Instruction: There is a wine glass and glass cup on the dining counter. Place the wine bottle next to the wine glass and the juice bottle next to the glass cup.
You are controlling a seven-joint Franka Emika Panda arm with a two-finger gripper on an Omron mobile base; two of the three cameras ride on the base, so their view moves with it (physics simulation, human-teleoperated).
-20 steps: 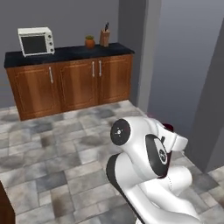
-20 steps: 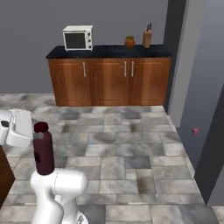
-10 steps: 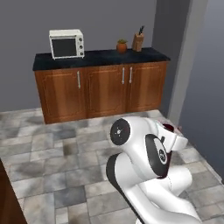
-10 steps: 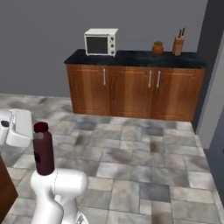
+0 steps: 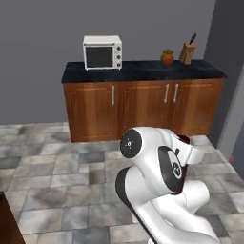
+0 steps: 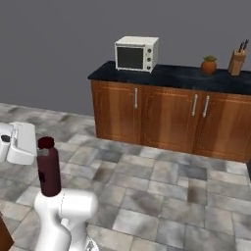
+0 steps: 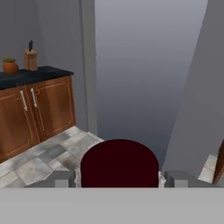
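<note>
Slim dark-red juice bottle with red cap (image 6: 49, 167) stands upright above the white arm, clamped in the end effector (image 7: 119, 178); hand view shows its round dark-red top (image 7: 119, 164) between the two grey fingertips (image 7: 61, 178). Behind, across grey stone-tile floor (image 6: 162, 188), a wooden cabinet with dark worktop (image 5: 143, 70) carries a white toaster oven (image 5: 102, 52), a small orange potted plant (image 5: 167, 57) and a wooden knife block (image 5: 188, 51).
</note>
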